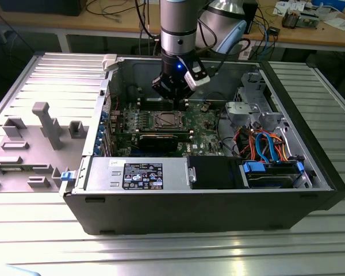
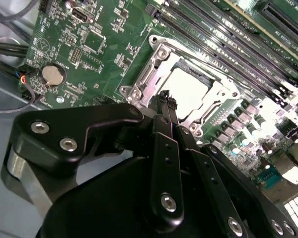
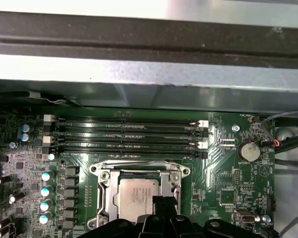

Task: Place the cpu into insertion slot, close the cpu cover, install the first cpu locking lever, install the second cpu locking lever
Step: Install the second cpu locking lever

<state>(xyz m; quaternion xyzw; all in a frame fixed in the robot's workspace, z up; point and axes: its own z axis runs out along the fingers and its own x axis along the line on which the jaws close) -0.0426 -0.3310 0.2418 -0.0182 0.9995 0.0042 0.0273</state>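
- Overhead, in the exterior view, a grey robot arm reaches down into an open desktop computer case (image 1: 310, 172) that lies on its side on a ribbed metal table (image 1: 161, 253).
- Its black gripper (image 1: 171, 92) hangs over the green motherboard (image 1: 201, 123), just above the insertion slot (image 1: 165, 120).
- Seen in the second wrist view, the gripper (image 2: 167, 99) has its two thin black fingers (image 2: 165, 106) pressed together, with nothing between them; the tips sit at the edge of the socket.
- The cpu (image 3: 136, 196), a dull silver-grey square, lies flat inside the insertion slot (image 3: 105, 184) in the first wrist view.
- The cpu cover (image 2: 216, 96), a silvery frame with a cut-out middle, lies down around the chip in the second wrist view.
- Long black memory slots (image 3: 129, 134) run beside the socket, toward the case wall.
- A round coin battery (image 3: 248, 149) sits near the board's edge, well apart from the socket.
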